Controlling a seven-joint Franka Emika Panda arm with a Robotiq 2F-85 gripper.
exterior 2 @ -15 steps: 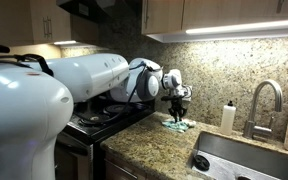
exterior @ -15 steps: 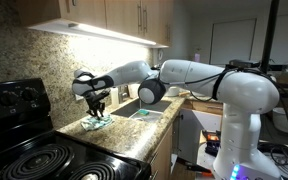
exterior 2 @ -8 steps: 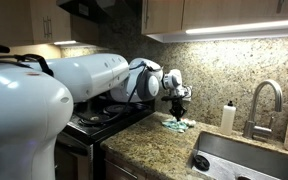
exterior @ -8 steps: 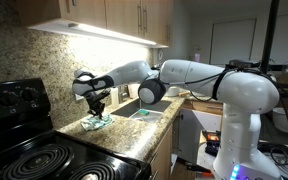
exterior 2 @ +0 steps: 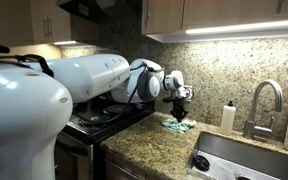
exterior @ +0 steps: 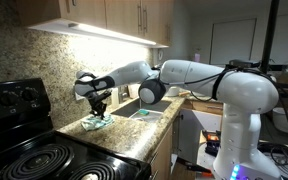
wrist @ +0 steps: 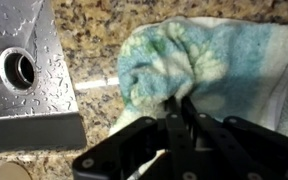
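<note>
So the pincer point(wrist: 181, 103) is clamped down on a raised fold of the dishcloth point(wrist: 199, 60), a blue-green and white terry one. The fingertips point(wrist: 173, 108) are pressed together with a ridge of fabric bunched between them. The cloth sits crumpled on the granite worktop point(wrist: 94, 15), just beside the steel sink point(wrist: 44, 95) with its drain point(wrist: 19, 68), and in an exterior view it's between the sink side and the black stove point(exterior: 34, 160).

My take on handling: it's light, soft and totally limp, so it won't hold any shape and will just drape and dangle off whatever point you grab. Not fragile or slippery, since terry grips well. A puckered fold near the middle looks like the best place to pinch it. A flat edge would probably slide out.
</note>
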